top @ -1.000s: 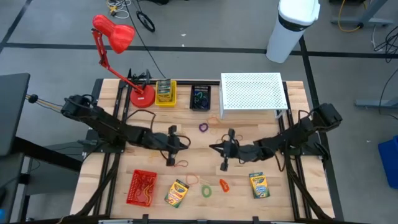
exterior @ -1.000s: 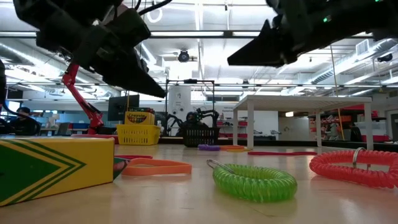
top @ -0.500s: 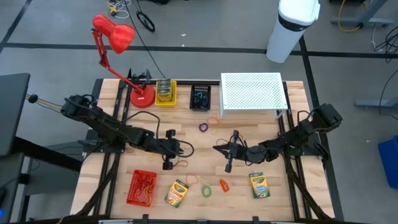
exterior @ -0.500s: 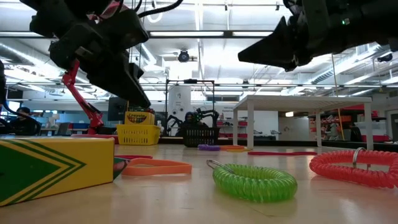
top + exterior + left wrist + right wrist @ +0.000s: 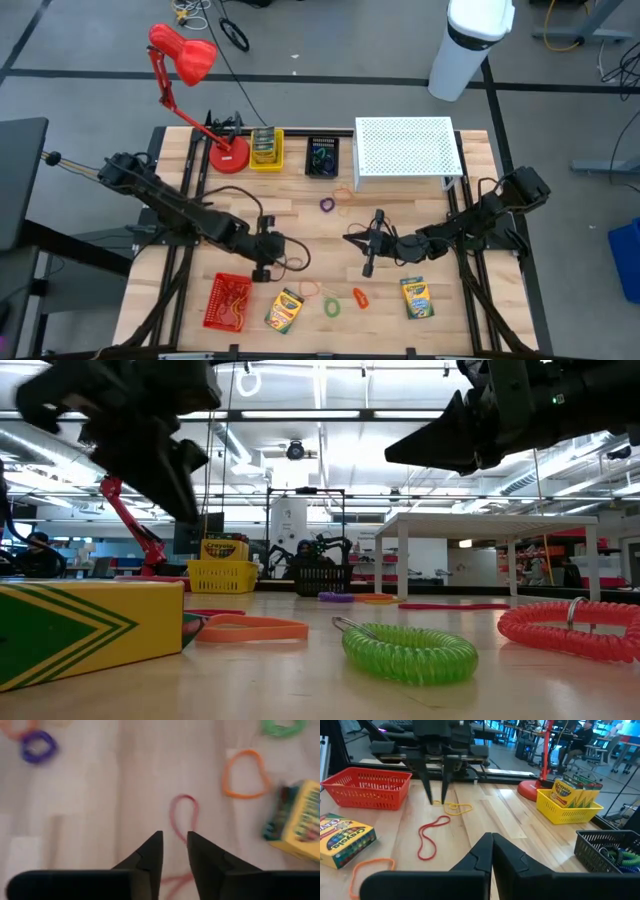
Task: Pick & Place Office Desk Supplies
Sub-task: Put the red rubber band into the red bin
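Note:
My left gripper (image 5: 263,270) points down over the near middle of the table, fingers a little open. In the left wrist view its tips (image 5: 175,837) stand well above a thin red rubber band (image 5: 183,815) lying flat; they do not touch it. A yellow band (image 5: 457,809) lies beside it. My right gripper (image 5: 368,262) hovers shut to the right, above the wood. Two crayon boxes (image 5: 284,310) (image 5: 416,297), a green coil (image 5: 331,306), a red coil (image 5: 359,296), an orange band (image 5: 244,774) and a purple loop (image 5: 327,205) lie on the table.
A red basket (image 5: 228,300) sits at the near left. Along the far edge stand the red lamp (image 5: 228,155), a yellow basket (image 5: 266,148) with crayon boxes, a black basket (image 5: 322,157) and the white perforated riser (image 5: 405,150). Bare wood lies between the two grippers.
My left gripper has moved toward the table's near edge and down, tipping from a slant until its fingers point down at the red rubber band. My right gripper shifted slightly to the right early on, then kept still. The supplies have not moved.

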You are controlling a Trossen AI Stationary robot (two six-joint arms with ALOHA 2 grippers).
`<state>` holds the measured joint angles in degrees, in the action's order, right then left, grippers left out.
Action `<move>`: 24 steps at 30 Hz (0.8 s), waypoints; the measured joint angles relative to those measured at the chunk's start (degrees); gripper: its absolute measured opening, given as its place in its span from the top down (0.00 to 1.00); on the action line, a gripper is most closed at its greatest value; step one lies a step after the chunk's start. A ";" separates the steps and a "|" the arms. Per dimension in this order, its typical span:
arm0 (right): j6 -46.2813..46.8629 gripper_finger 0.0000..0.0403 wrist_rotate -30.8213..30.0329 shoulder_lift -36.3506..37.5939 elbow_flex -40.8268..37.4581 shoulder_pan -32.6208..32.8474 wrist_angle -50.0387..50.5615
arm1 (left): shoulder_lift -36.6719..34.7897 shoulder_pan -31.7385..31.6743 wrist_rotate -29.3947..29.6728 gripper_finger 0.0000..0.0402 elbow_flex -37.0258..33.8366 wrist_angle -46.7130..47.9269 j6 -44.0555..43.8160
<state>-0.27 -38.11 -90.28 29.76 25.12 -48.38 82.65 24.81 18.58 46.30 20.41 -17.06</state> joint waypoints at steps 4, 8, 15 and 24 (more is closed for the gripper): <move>-0.01 0.95 0.09 0.00 0.00 0.00 0.11 | 1.09 1.24 -3.06 0.68 -0.32 -0.06 -3.15; -0.09 0.95 0.15 0.00 0.00 0.00 0.13 | 5.26 2.47 -3.13 0.62 -0.36 -1.32 -2.77; -0.15 0.95 0.15 0.00 0.00 0.00 0.24 | 10.94 2.46 -3.62 0.57 -0.36 -1.78 -2.45; -0.15 0.95 0.15 0.00 0.00 0.00 0.26 | 12.91 1.81 -3.16 0.68 -0.36 -2.26 -3.90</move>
<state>-0.42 -37.95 -90.28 29.76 25.12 -48.12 95.57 26.61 15.42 45.93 18.15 -20.96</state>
